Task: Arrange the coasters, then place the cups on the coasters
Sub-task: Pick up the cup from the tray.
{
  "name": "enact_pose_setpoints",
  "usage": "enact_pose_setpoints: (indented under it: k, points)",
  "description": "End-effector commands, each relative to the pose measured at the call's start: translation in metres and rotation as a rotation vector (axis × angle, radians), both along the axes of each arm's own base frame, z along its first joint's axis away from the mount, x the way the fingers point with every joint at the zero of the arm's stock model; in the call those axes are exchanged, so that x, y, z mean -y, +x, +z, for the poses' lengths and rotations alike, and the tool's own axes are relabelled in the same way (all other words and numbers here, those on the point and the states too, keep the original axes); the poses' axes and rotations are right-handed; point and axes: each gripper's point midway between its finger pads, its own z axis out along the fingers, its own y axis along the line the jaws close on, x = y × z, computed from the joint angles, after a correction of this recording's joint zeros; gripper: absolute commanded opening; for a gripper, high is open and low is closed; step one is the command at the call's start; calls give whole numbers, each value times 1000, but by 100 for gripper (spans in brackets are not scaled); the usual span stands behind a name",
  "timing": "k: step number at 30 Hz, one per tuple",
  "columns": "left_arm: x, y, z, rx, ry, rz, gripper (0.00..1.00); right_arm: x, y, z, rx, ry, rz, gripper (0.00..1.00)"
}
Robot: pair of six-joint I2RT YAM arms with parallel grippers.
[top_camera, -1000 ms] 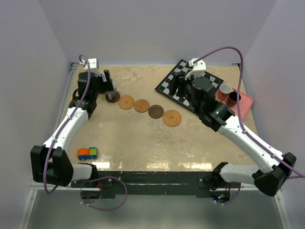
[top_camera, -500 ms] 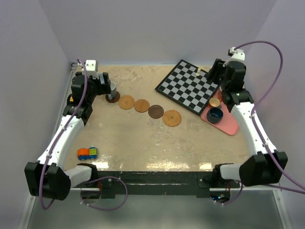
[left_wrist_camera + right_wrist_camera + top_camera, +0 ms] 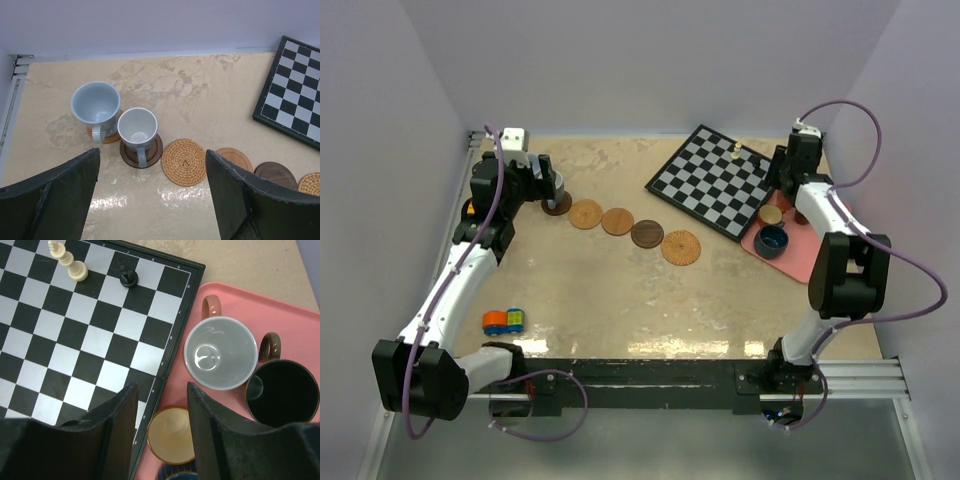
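Observation:
In the left wrist view a pale blue cup (image 3: pixel 96 104) stands on an orange-tan coaster (image 3: pixel 109 138), and a grey-white cup (image 3: pixel 137 128) on a dark brown coaster (image 3: pixel 155 150). A woven coaster (image 3: pixel 184 161), a tan one (image 3: pixel 235 157), a dark one (image 3: pixel 274 174) and another woven one (image 3: pixel 309 182) continue the row. My left gripper (image 3: pixel 152 200) hangs open above the table in front of them. My right gripper (image 3: pixel 161 395) is open over the pink tray (image 3: pixel 285 325), which holds a white cup (image 3: pixel 221 359), a black cup (image 3: pixel 282 392), an orange-tan cup (image 3: pixel 171 435) and a dark blue cup (image 3: pixel 772 240).
A chessboard (image 3: pixel 715 182) with two pieces lies left of the tray (image 3: pixel 798 258). Small coloured toy blocks (image 3: pixel 504 321) sit near the front left. Walls close the table on the left, back and right.
My right arm swung from over the chessboard to the back right above the tray, and its jaws narrowed. My left gripper drew back a little from the cups.

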Motion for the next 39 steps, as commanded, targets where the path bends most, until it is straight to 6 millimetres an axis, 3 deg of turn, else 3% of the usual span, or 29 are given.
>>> enact_pose_setpoints:
  k: [1, 8, 17, 25, 33, 35, 39]
  points:
    - [7, 1, 21, 70, -16, -43, 90, 14, 36, 40, 123, -75, -35, 45]
    - [8, 2, 18, 64, -14, -43, 90, 31, 47, 15, 44, -143, -92, 39]
    - [10, 3, 14, 52, -16, -53, 90, 37, 42, -21, -39, -146, -131, 35]
    - [9, 4, 15, 55, -13, -52, 90, 35, 46, -37, -68, -138, -109, 28]
    - [10, 4, 11, 46, -11, -54, 90, 38, 47, -47, -104, -165, -97, 7]
    - [10, 5, 10, 43, -9, -55, 90, 38, 49, -44, -93, -171, -91, 0]
    - [12, 4, 9, 42, -11, -71, 90, 40, 58, -23, -53, -200, -68, 0]
